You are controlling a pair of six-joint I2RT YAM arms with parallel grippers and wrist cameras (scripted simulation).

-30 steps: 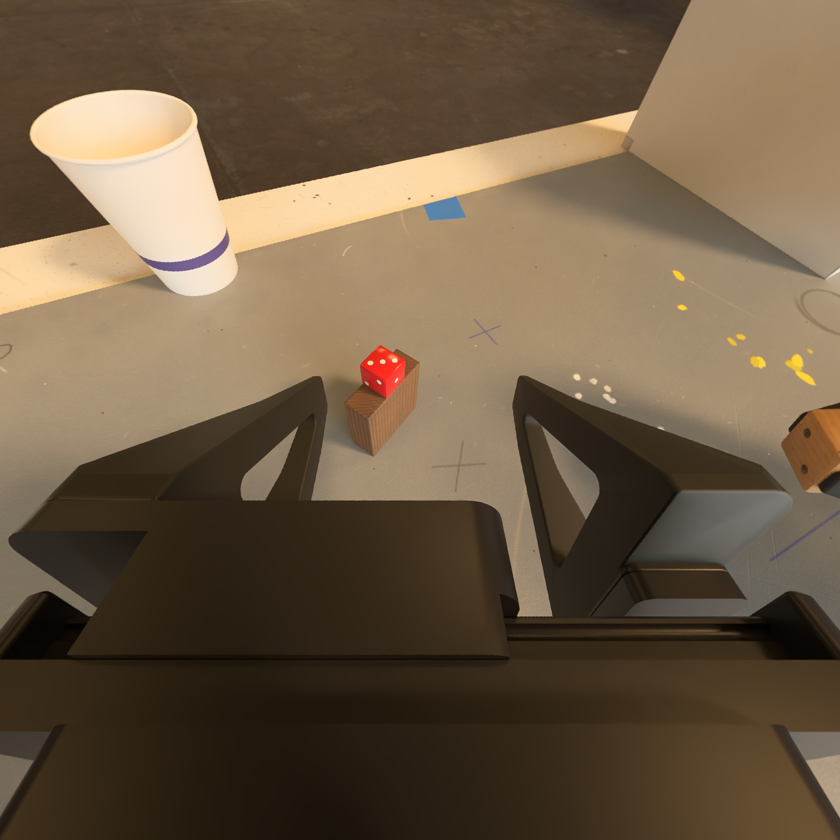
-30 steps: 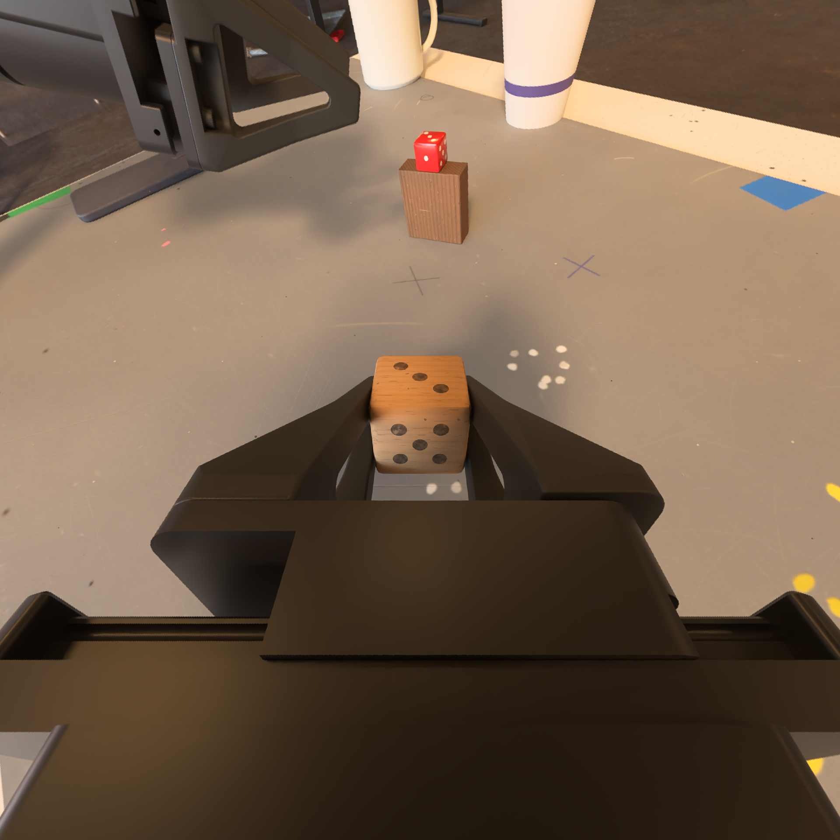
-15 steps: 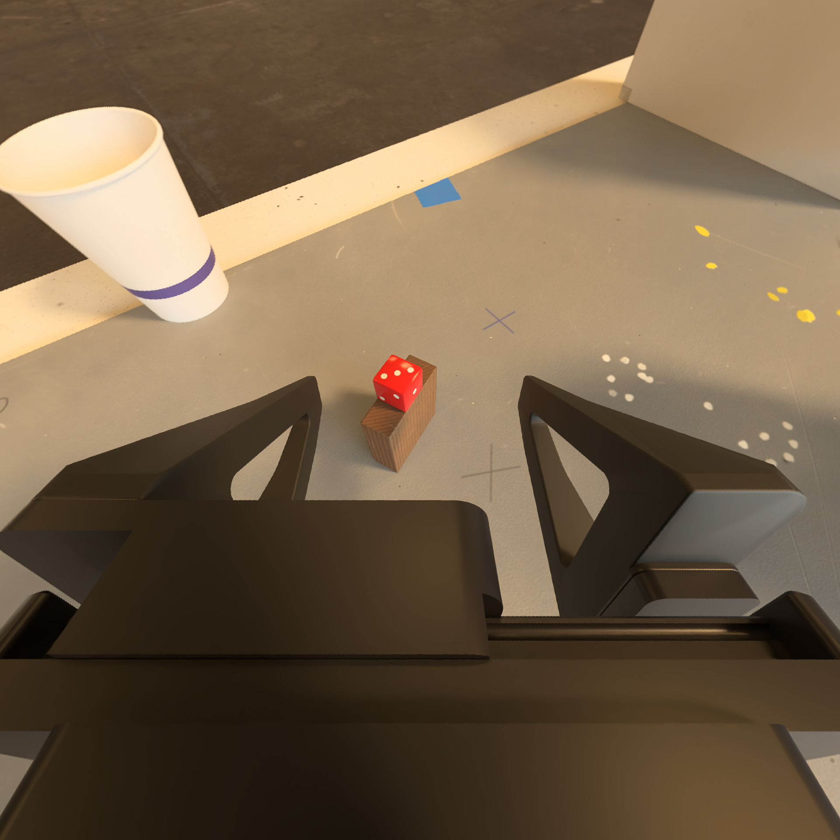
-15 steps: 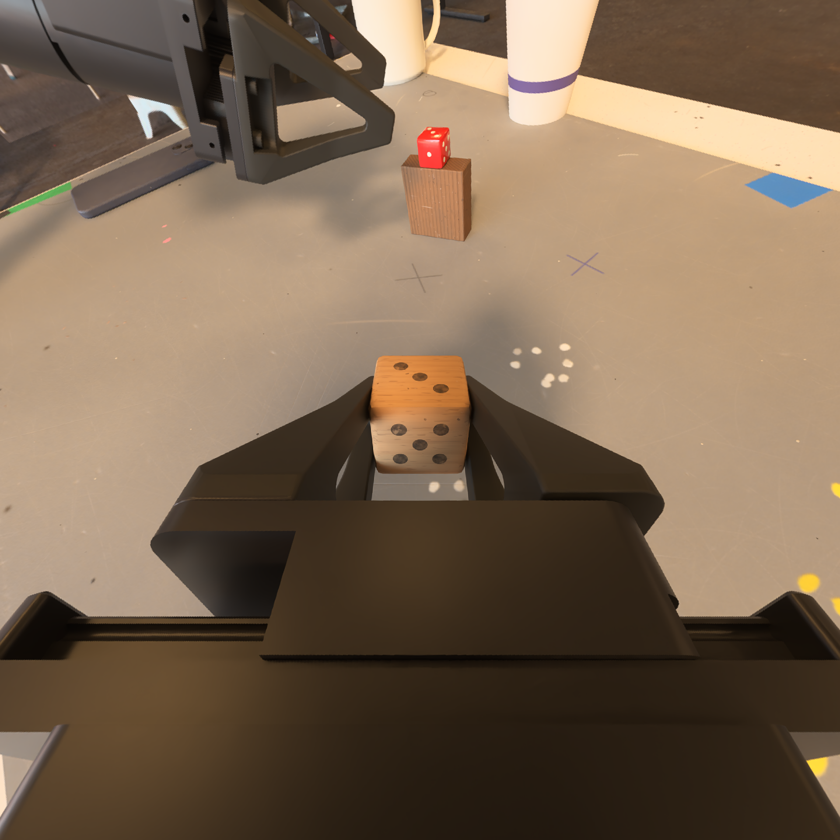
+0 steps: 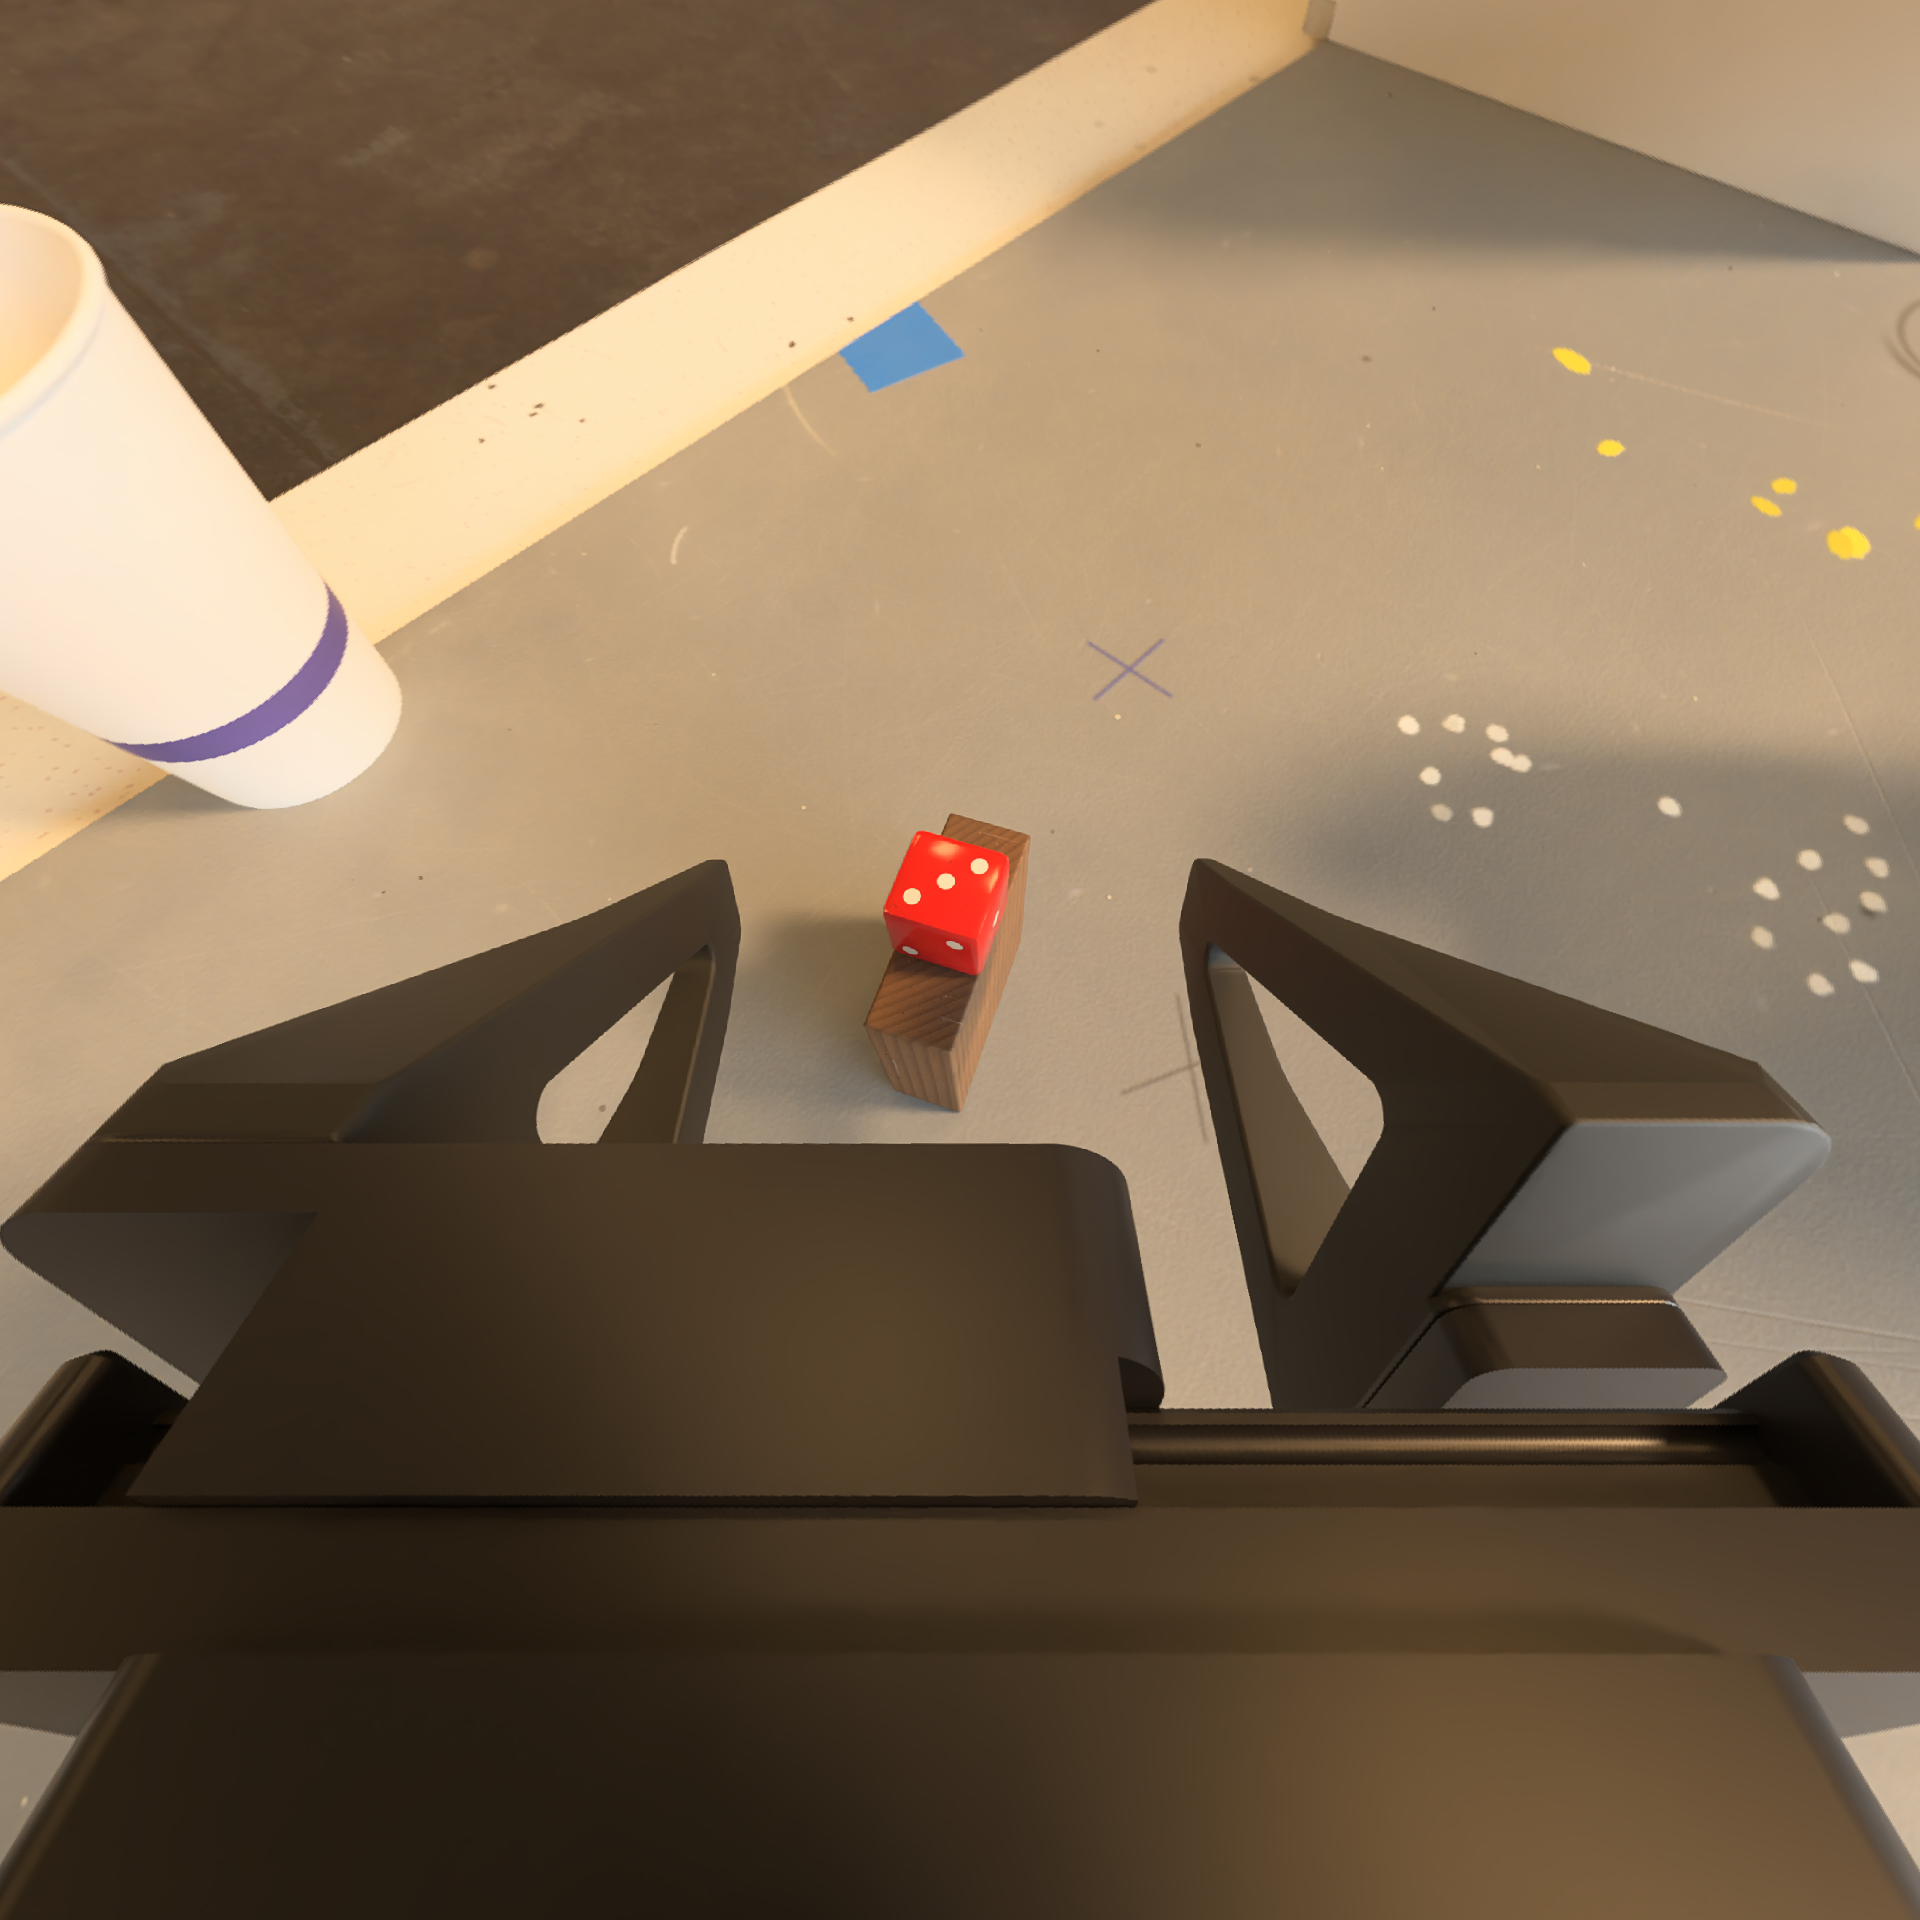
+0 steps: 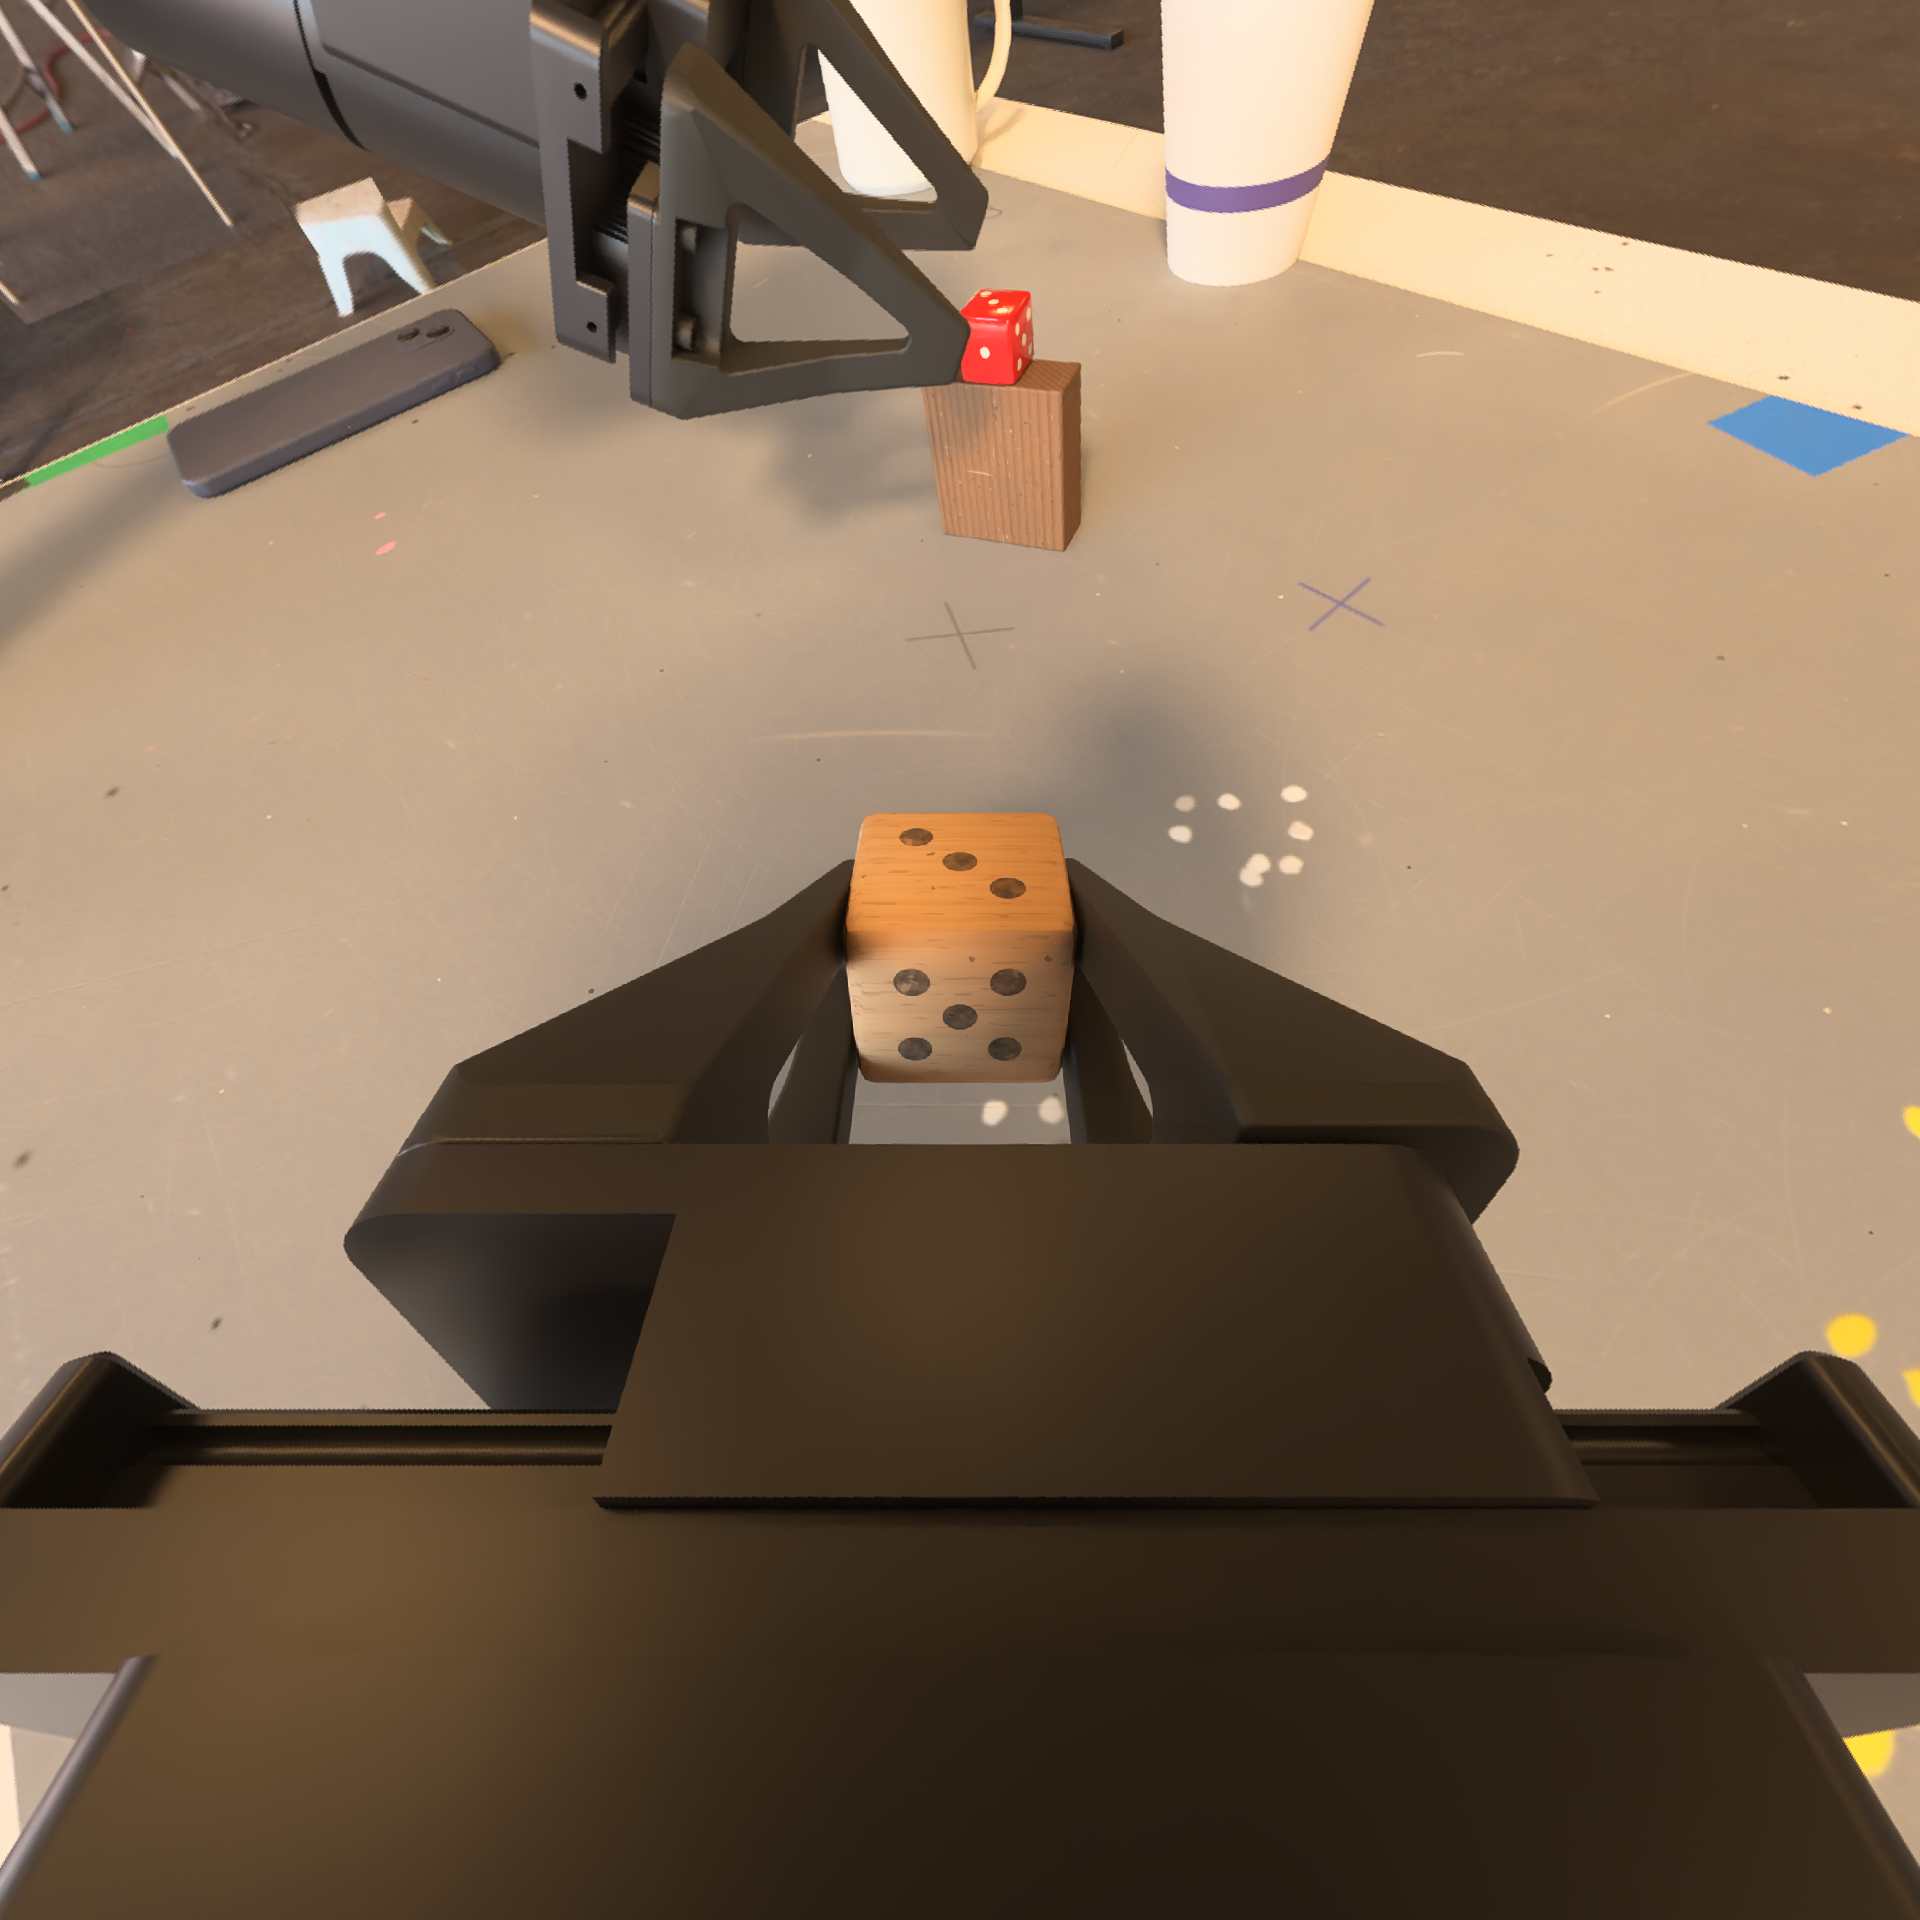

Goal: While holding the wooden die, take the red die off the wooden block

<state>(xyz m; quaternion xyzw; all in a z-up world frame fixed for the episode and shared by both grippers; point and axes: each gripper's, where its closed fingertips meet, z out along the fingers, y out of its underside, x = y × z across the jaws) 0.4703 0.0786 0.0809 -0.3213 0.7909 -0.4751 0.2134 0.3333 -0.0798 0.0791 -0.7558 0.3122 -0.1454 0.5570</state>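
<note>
left gripper [image 5: 958,883] wide open, holding nothing, fingers each side of red die [image 5: 945,900] | die sits on edge of wooden block [image 5: 948,1003] | right gripper [image 6: 961,935] clamps wooden die [image 6: 958,943] | risk: a finger bumps the die or tips the block

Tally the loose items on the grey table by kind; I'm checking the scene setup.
Dice: 2, small red plastic die and larger wooden die
Blocks: 1, upright brown wooden block
Cups: 2, white paper cup with purple band and plain white cup
Phones: 1, dark grey flat phone
Total: 6
</note>
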